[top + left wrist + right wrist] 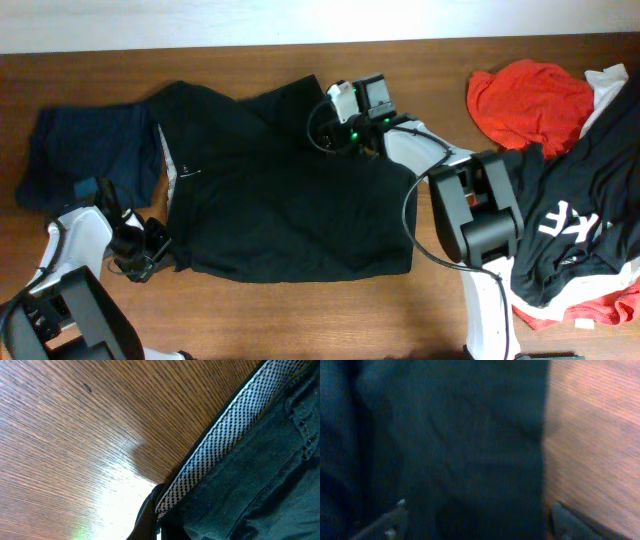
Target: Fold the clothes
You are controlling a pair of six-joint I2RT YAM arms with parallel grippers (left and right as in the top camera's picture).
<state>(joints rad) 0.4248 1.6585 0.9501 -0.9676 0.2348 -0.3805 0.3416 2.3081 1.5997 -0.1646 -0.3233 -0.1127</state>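
Note:
A black garment (290, 200) lies spread flat on the middle of the wooden table. My left gripper (156, 246) is at its front left corner. In the left wrist view the left gripper (157, 527) is shut on the garment's (260, 470) hem, which has a black-and-white checked band (220, 440). My right gripper (338, 124) is low over the garment's back edge. In the right wrist view the right gripper's fingers (480, 522) are wide apart over the dark cloth (450, 445), next to its edge and bare wood.
A folded navy garment (90, 155) lies at the back left. A red garment (530, 95) lies at the back right. A pile of black, white and red clothes (580, 235) fills the right side. The table's front strip (300, 320) is bare wood.

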